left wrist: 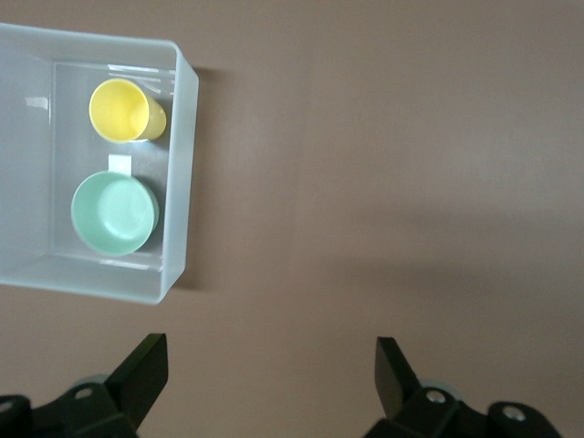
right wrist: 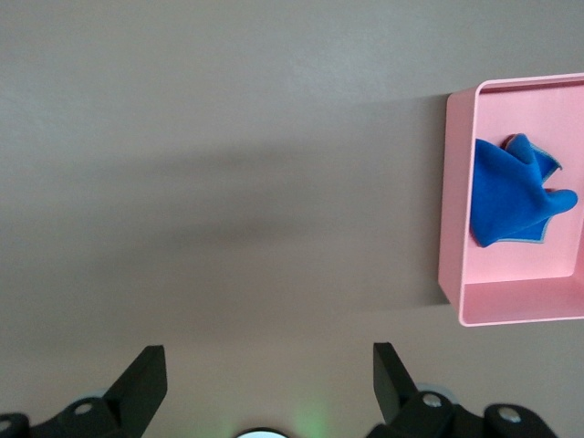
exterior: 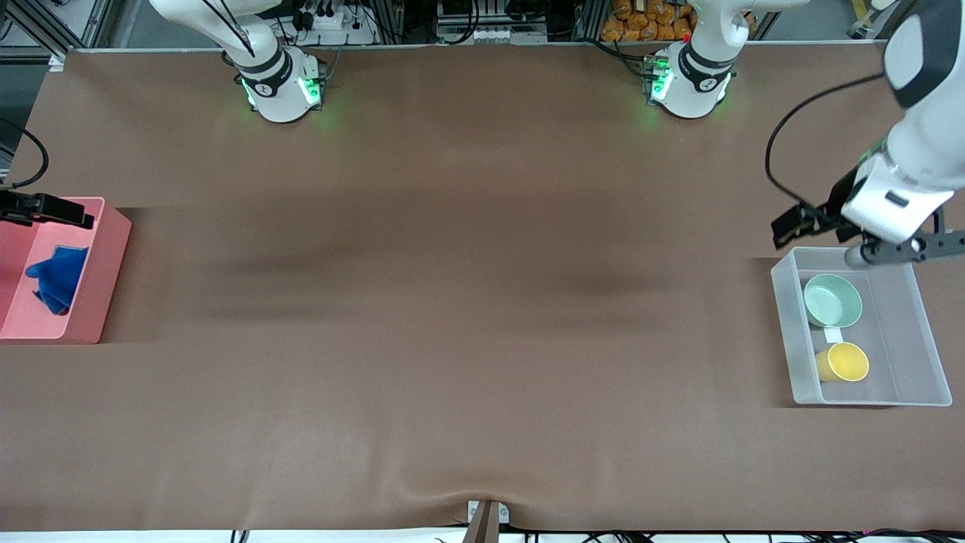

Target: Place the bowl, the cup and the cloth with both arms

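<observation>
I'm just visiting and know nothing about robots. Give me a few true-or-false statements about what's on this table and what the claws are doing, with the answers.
1. The bowl and the cup sit in the same clear bin. True.
2. The cloth lies spread flat on the bare table. False: it lies bunched inside the pink bin.
3. The left claw is open and holds nothing. True.
4. The cup is farther from the front camera than the bowl. False: the cup is nearer.
5. The right claw grips the cloth. False: it is open and empty.
</observation>
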`<state>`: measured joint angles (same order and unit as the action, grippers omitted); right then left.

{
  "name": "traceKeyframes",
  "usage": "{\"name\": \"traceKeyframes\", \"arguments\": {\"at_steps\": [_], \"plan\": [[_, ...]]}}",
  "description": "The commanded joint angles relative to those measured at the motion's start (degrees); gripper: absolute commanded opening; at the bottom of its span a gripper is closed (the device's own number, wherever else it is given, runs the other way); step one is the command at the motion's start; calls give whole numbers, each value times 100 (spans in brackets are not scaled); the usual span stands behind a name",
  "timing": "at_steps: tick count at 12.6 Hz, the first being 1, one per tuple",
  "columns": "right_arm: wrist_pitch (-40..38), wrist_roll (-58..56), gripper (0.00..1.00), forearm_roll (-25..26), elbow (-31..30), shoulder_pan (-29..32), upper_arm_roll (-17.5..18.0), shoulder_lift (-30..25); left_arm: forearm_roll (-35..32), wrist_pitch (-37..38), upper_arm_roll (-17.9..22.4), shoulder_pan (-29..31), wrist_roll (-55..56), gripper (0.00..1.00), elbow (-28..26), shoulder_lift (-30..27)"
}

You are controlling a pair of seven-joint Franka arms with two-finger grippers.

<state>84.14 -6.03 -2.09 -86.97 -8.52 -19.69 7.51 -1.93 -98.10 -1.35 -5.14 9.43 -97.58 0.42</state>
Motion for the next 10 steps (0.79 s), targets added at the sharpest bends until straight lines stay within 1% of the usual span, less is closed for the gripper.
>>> {"name": "traceKeyframes", "arguments": {"at_steps": [1, 2, 3, 5, 7, 10], "plan": [[-344, 566, 100, 68, -5, 1287, 1506, -469, 132, 177, 283, -110, -581, 100, -366, -567], [-442, 576, 100, 68, -5, 1579, 1816, -557, 132, 169, 301, -110, -661, 100, -593, -830], [-451, 576, 100, 77, -5, 1625, 1845, -645, 132, 160, 310, -102, -705, 100, -639, -894], [-425, 576, 100, 77, 4, 1600, 1828, -698, 141, 160, 310, -93, -705, 100, -569, -851], [-363, 576, 100, 33, -31, 1600, 1837, -891, 167, 160, 450, -101, -705, 100, -193, -606], [-390, 515, 100, 33, -14, 1564, 1846, -953, 281, 151, 460, -110, -705, 100, 396, -87]]}}
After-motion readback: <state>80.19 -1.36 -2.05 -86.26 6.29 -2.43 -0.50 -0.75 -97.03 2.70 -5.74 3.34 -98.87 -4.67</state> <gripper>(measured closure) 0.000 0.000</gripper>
